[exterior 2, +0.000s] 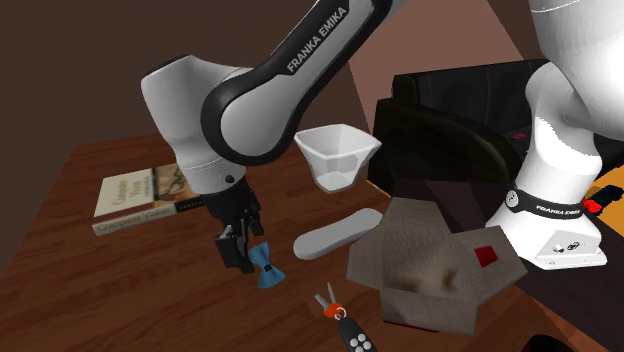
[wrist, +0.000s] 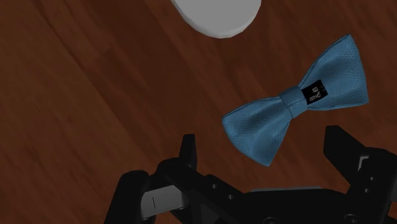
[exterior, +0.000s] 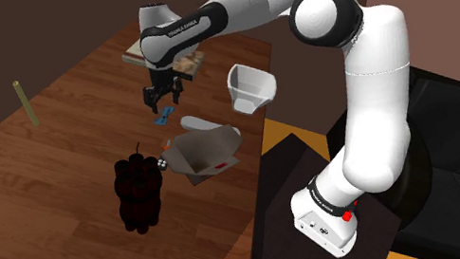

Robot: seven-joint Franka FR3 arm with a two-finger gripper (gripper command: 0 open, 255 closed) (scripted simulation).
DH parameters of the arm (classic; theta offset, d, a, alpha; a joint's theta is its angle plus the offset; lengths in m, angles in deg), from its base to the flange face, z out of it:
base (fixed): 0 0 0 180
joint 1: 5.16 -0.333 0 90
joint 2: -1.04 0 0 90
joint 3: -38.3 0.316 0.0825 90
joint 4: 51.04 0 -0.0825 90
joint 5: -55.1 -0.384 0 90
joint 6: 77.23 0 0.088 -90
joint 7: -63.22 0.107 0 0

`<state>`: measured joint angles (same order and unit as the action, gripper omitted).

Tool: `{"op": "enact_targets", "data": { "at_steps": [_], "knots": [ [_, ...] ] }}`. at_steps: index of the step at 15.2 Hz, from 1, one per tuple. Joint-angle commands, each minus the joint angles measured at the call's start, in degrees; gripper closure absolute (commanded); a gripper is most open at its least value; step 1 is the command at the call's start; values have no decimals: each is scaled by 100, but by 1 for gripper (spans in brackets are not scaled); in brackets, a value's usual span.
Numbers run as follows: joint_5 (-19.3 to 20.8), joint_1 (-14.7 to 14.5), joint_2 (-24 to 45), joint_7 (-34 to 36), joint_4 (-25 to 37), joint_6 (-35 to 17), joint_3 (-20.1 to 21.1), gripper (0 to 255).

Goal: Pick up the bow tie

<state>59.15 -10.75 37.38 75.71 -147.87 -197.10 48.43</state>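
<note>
Franka arm (exterior: 240,2) reaching from its stand (exterior: 283,258) over a dark wooden surface (exterior: 67,173). The black gripper (exterior 2: 238,258) points down and hangs close above the surface. Its fingers (wrist: 188,149) stand well apart and clasp nothing.

The bow tie (wrist: 296,102) (blue, with a small black label on its knot) lies flat on the surface just beside the gripper. In the wrist view one lobe lies in the gap ahead of the fingers and the other lies ahead of one finger; neither finger touches it.

In the shoulder view the bow tie is just left of a grey oval dish (exterior: 205,125) and on the far side of an open carton (exterior: 205,153), which has a red patch on one flap. A white bowl (exterior: 250,89) stands farther off, to the right of the gripper, and a book (exterior 2: 140,195) lies at the far edge behind the gripper. A key fob with keys (exterior 2: 345,322) lies near the carton. A dark cluster like a bunch of grapes (exterior: 138,195) lies nearer still. An olive stick (exterior: 27,104) lies well apart at the shoulder view's left.
</note>
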Motion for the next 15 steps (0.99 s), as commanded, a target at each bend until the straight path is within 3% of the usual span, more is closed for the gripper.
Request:
{"op": "enact_targets", "data": {
  "at_steps": [1,2,15],
  "knots": [
    [7,-8,49,5,22,-30,-4,0],
    [6,-9,41,7,20,-24,-3,255],
    [-24,8,-149,-4,34,178,19,255]
  ]
}}
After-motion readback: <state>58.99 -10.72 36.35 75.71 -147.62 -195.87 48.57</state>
